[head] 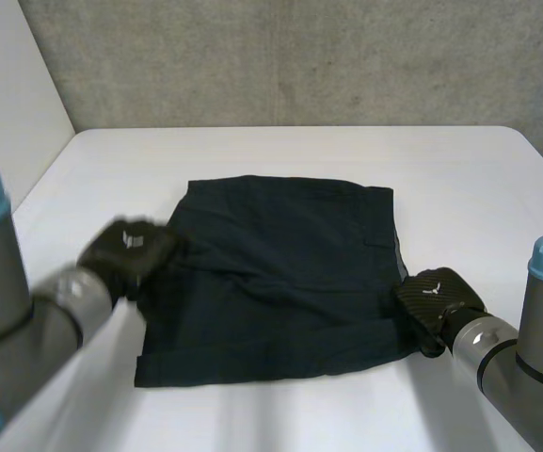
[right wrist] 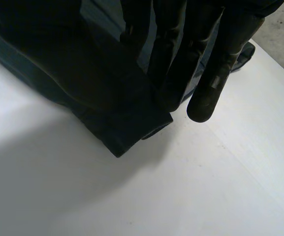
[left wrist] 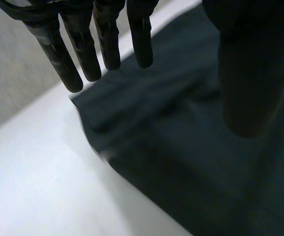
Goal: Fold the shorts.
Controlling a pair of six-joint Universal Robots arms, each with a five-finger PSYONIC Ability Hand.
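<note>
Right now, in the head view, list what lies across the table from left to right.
From the left: left arm → left hand → shorts → right hand → right arm.

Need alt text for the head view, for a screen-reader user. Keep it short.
Dark shorts lie spread flat on a white table. The left hand sits at the shorts' left edge, the right hand at their near right corner. A grey wall stands behind the table.
</note>
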